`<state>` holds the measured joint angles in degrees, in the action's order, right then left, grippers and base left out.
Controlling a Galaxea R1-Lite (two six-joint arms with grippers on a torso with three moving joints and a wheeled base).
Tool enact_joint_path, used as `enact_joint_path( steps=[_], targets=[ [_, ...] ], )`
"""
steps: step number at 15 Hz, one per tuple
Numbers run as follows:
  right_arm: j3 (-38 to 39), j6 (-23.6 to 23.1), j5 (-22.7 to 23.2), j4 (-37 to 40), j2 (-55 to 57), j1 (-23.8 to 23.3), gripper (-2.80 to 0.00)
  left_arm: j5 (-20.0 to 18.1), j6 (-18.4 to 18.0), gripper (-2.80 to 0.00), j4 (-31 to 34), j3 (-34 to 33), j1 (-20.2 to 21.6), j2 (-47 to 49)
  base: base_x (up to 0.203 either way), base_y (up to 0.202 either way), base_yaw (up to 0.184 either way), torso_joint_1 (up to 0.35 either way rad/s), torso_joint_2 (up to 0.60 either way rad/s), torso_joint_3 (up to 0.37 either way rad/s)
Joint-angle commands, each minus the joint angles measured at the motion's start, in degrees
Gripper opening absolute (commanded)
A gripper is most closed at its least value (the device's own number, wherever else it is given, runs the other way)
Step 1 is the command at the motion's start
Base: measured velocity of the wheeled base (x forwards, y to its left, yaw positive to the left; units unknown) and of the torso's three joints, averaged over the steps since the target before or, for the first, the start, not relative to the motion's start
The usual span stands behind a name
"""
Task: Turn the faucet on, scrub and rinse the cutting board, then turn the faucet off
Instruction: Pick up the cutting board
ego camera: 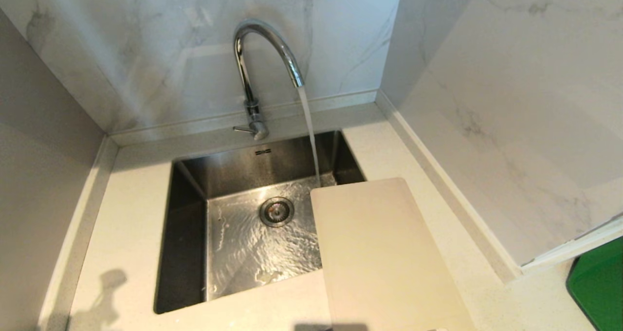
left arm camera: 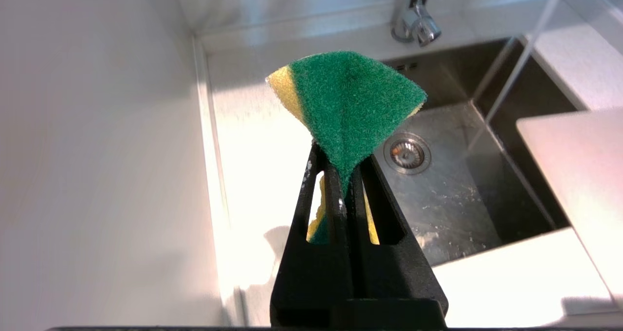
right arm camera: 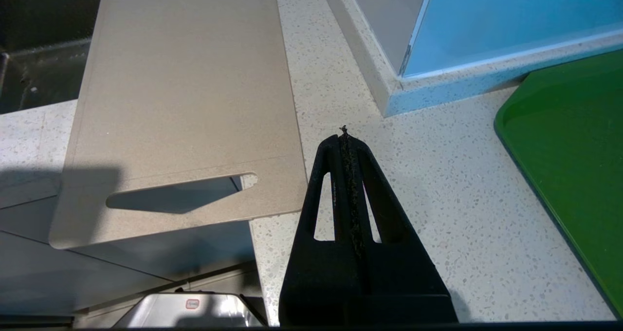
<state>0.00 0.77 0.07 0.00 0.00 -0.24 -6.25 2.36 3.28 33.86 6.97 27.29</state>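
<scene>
Both fingers pairs together; left fingers (left arm camera: 343,185) clamping sponge (left arm camera: 348,97), right fingers (right arm camera: 346,141) empty, faucet (ego camera: 258,68) running

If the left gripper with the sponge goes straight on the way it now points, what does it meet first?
Probably the back wall. The left gripper, shut on the sponge, points mostly forward and only slightly down, over the counter toward that wall, and the sponge tip would touch first. Depth is unclear, so it might meet the counter first.

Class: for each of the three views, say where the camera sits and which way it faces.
Head: high, looking down at the faucet, sink and board; no arm shows.
Left wrist: behind the left claw, shut on a sponge, facing the sink.
Right wrist: behind the shut right claw, over the counter.
All three show the board.
</scene>
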Motion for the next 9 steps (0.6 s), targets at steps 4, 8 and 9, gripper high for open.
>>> enact_joint_path(
  steps=[4, 8, 9],
  targets=[
    [0.00, 0.02, 0.01, 0.00, 0.00, -0.02, -2.80, 0.44, 5.21, -2.80, 0.79, -9.87, -1.50, -11.28, 0.000, 0.000, 0.000, 0.000, 0.00, 0.000],
    [0.00, 0.02, 0.01, 0.00, 0.00, -0.02, -2.80, -0.02, 6.28, -2.80, 3.13, -9.89, -8.52, -11.60, 0.000, 0.000, 0.000, 0.000, 0.00, 0.000],
    [0.00, 0.02, 0.01, 0.00, 0.00, -0.02, -2.80, 0.54, 6.23, -2.80, 3.90, -10.22, -10.03, -11.86, 0.000, 0.000, 0.000, 0.000, 0.00, 0.000]
  ],
)
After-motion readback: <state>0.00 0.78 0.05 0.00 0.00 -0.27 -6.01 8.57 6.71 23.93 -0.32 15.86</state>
